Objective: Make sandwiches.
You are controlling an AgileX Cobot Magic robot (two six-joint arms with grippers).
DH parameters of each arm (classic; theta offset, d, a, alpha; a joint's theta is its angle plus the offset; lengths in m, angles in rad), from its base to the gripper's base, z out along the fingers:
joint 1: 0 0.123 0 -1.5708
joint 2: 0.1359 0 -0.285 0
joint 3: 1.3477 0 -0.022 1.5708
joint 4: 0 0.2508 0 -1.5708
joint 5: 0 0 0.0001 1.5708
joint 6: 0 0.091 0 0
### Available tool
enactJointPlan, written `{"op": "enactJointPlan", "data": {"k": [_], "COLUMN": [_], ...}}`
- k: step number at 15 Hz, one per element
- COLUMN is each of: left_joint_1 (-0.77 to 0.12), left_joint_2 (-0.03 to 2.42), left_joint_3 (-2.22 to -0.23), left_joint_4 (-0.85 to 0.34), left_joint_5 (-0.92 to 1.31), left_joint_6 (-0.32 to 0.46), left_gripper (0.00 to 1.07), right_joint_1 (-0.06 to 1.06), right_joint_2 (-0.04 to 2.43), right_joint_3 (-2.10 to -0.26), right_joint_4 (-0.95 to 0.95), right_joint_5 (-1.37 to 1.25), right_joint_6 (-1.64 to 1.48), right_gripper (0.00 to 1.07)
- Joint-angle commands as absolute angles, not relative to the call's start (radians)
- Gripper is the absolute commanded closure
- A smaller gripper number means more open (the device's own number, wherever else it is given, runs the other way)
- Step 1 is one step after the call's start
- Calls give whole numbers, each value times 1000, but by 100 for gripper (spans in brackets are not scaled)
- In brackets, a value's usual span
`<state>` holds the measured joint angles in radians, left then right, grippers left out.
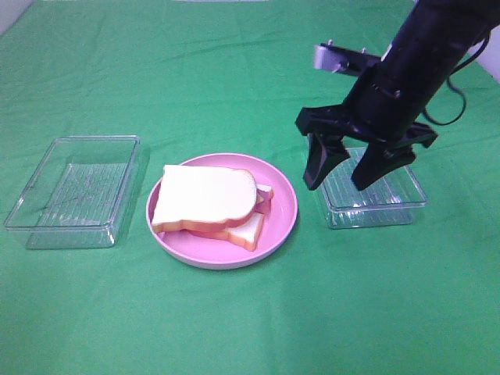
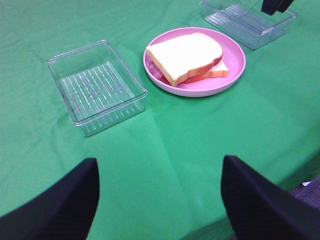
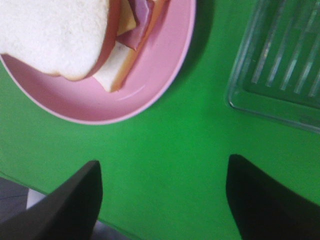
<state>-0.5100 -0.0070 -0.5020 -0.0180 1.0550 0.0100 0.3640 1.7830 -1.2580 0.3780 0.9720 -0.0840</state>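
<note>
The sandwich (image 1: 207,205) is sitting on the round pink plate (image 1: 285,212) in the middle of the green cloth (image 1: 234,328), and it looks pretty much built. The top bread slice is skewed a bit off the bottom one, with some reddish filling and a sliver of yellow cheese poking out at the 3 o'clock side. My guess is the top slice just got dropped on rather than lined up, hence the overhang.

The right gripper (image 1: 349,173) hangs over the gap between the plate and the small clear tray (image 1: 406,205) at the plate's 3 o'clock. Its jaws are spread wide with nothing between them, so it isn't carrying anything. That tray looks cleared out, which fits it being the spot the ingredients came from.

The left gripper (image 2: 160,200) is parked high near the table's front edge, well apart from everything, jaws also wide and holding nothing. Probably just keeping out of the way. The bigger clear tray (image 1: 47,205) at the plate's 9 o'clock has nothing in it either.
</note>
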Motion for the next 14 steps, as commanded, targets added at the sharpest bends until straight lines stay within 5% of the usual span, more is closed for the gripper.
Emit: {"op": "enactJointPlan", "data": {"k": [1, 6, 14], "left_joint_1": [-513, -513, -513], "left_joint_2": [-25, -25, -25], "left_joint_3": [-499, -499, -499], "left_joint_4": [-26, -26, -26], "left_joint_5": [1045, 1045, 1045], "left_joint_6": [9, 9, 9], "left_gripper": [40, 40, 40], "right_joint_1": [362, 362, 362], "right_joint_2": [1638, 1282, 537], "right_joint_3": [-1247, -1125, -676], "right_joint_4": [276, 217, 165], "right_joint_5": [1054, 1059, 1135], "right_joint_6": [-71, -71, -73], "right_gripper": [41, 41, 41]}}
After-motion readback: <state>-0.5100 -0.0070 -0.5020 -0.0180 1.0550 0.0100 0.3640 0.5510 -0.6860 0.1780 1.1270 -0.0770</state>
